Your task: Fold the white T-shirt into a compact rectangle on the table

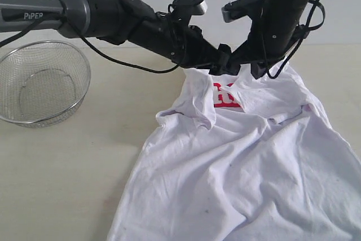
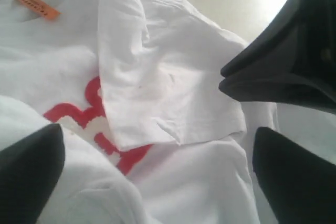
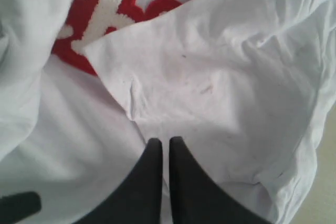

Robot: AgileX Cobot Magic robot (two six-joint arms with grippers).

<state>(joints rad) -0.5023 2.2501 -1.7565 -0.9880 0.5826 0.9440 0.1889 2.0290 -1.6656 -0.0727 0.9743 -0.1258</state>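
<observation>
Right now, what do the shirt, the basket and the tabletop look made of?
The white T-shirt: thin soft cloth, likely cotton knit, matte; it wrinkles and drapes.
Its red-outlined lettering: print or flock, cannot tell which.
The basket: metal wire mesh, shiny; see-through grid, bright rim.
The table: hard, pale beige, matte, maybe laminate; some glare, fine specks.

we read "piper" in white on the grey left arm (image 1: 34, 12), just above the wire basket (image 1: 42, 83). away from the basket, the white t-shirt (image 1: 242, 167) bears white red-outlined lettering (image 1: 225, 95), with folds hiding too much to read. its orange neck tag (image 2: 35, 6) carries print too small for us
</observation>
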